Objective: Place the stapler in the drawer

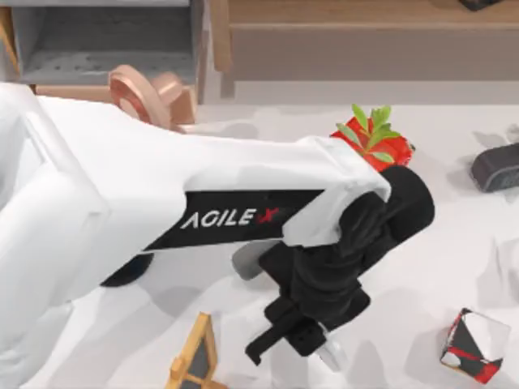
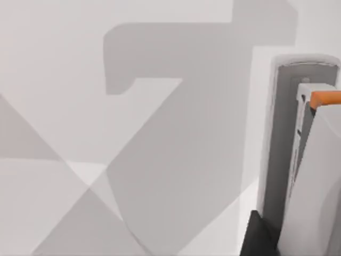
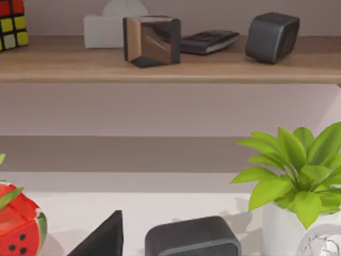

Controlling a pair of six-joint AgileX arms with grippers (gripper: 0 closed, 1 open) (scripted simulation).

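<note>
My left arm reaches across the middle of the table, and its gripper [image 1: 296,336] hangs raised over the near centre. It looks shut on the stapler [image 2: 285,144], a slim light-grey bar with a dark strip and an orange tip that stands against a dark finger [image 2: 256,237]. A white end of the stapler [image 1: 332,354] pokes out beside the black fingers. The drawer [image 1: 97,49] stands open at the back left, with a grey interior and a tan front, far from the gripper.
A long brown shelf unit [image 1: 365,40] runs along the back with a puzzle cube [image 3: 13,24] on it. On the table are a red leafy object [image 1: 385,146], a dark grey rounded object [image 1: 496,166], a red-black-white cube [image 1: 474,344], a yellow frame [image 1: 195,356] and a peach object [image 1: 146,93].
</note>
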